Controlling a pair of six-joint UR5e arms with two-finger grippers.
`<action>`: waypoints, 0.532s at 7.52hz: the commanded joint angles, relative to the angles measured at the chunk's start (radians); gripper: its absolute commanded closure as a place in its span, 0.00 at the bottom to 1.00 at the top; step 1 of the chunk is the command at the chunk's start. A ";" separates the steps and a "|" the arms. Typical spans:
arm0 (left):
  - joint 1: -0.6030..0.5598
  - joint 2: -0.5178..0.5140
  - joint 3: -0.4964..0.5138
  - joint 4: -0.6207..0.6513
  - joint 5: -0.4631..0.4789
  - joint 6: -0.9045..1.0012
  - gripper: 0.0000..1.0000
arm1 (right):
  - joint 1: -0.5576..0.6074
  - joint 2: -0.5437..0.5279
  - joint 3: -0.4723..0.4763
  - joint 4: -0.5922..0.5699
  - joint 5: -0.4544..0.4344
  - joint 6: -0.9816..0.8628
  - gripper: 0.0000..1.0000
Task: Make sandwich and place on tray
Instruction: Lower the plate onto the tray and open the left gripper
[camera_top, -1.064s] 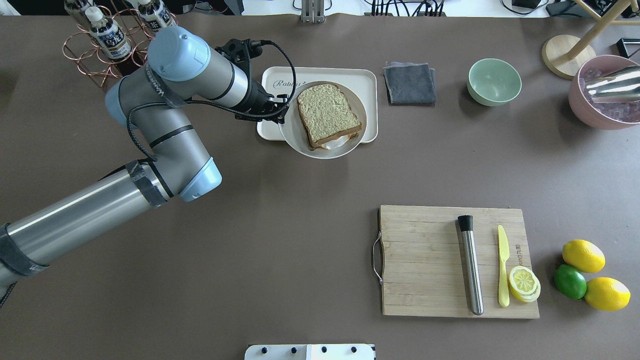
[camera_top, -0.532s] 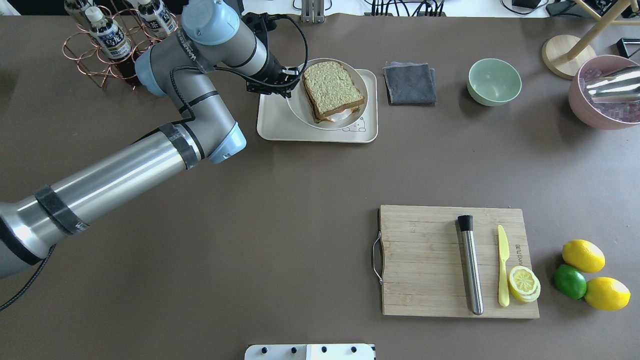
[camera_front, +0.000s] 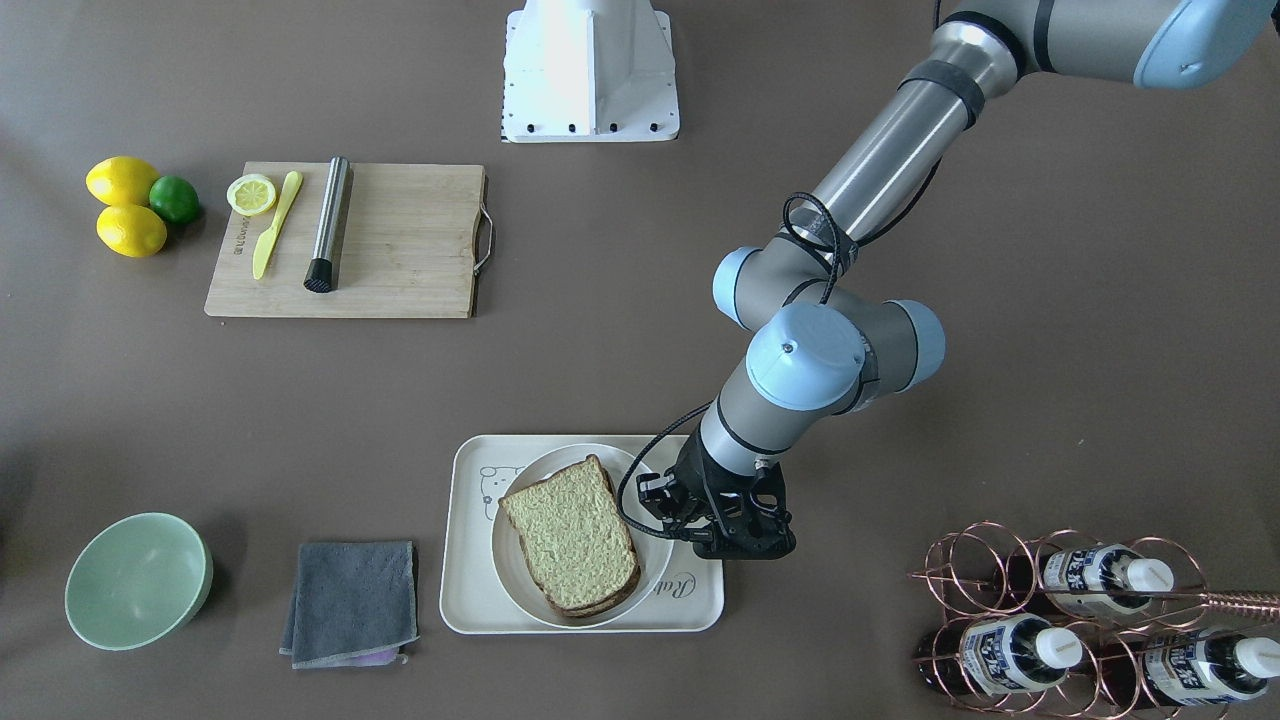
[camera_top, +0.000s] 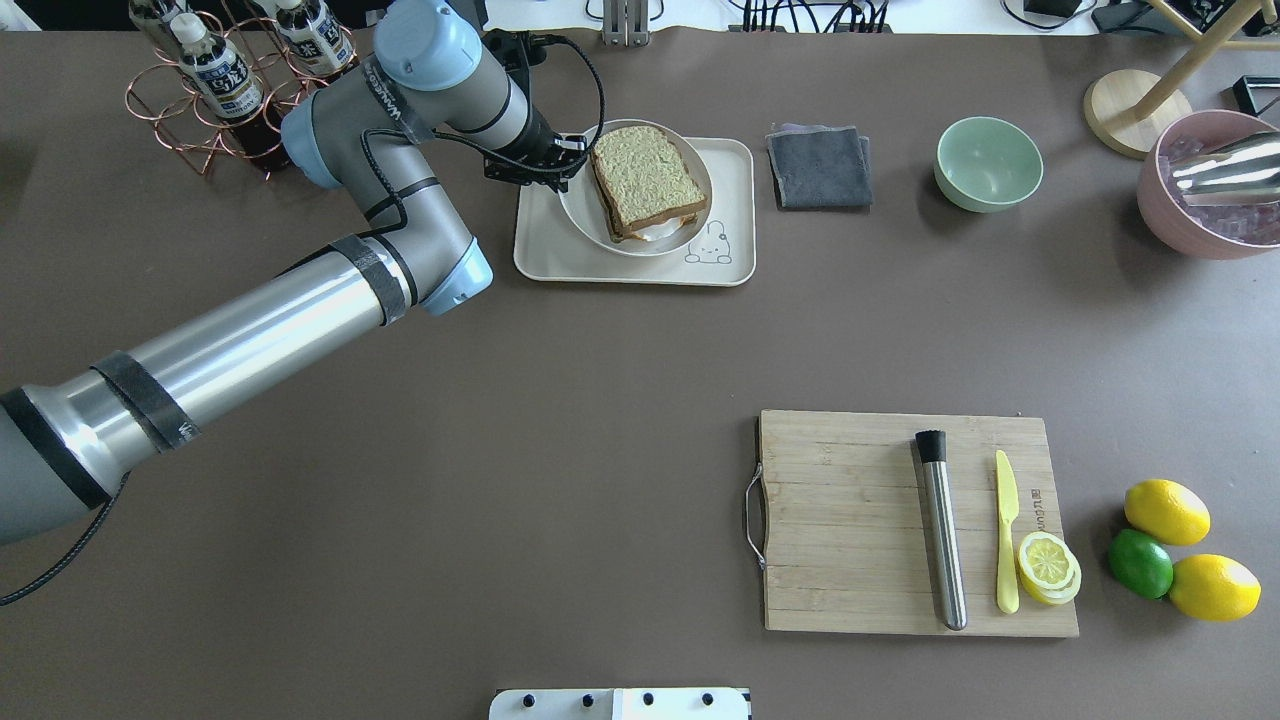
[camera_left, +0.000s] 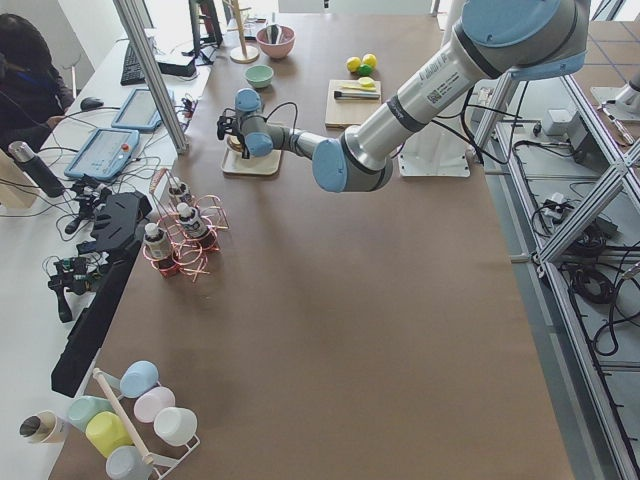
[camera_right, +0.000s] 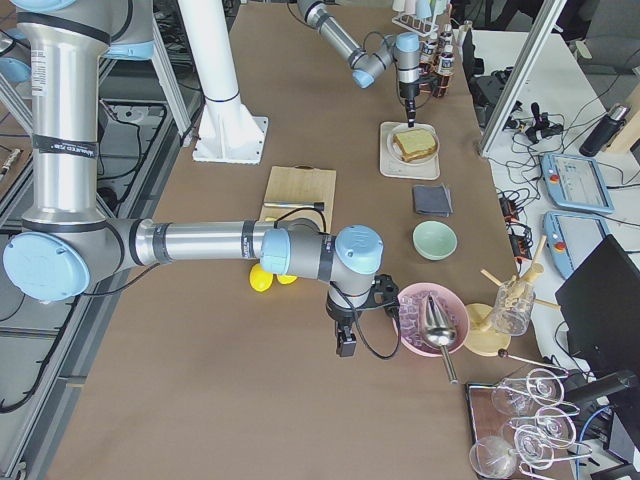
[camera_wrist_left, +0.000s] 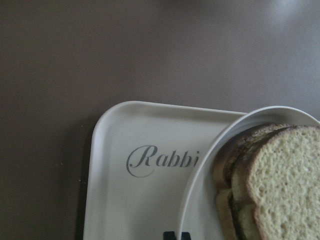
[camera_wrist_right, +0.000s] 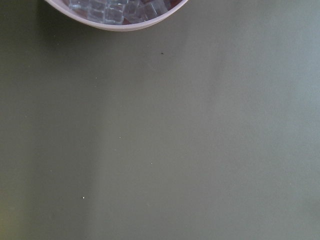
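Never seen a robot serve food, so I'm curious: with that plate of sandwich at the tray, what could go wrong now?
The left gripper grips the plate by one side of its rim, so it might tilt or slip over the tray. The sandwich is loose stacked slices; a jolt could slide the top one. The arm's elbow is near the bottle rack and could bump it when pulling back.

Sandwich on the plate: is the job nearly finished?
Nearly. Done: the sandwich is stacked on its plate, which is over the tray. In hand: the left gripper holds the plate's rim. Left: letting go and backing away; whether the plate rests on the tray is unclear.
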 joint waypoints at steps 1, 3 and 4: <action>0.006 -0.008 0.009 -0.022 0.000 0.004 1.00 | -0.002 0.003 0.000 0.000 0.001 0.000 0.00; 0.006 0.007 -0.005 -0.042 0.002 0.007 0.02 | -0.002 0.003 0.001 0.000 0.001 0.000 0.00; -0.005 0.065 -0.081 -0.041 0.002 0.007 0.02 | -0.002 0.003 -0.003 0.000 0.001 0.000 0.00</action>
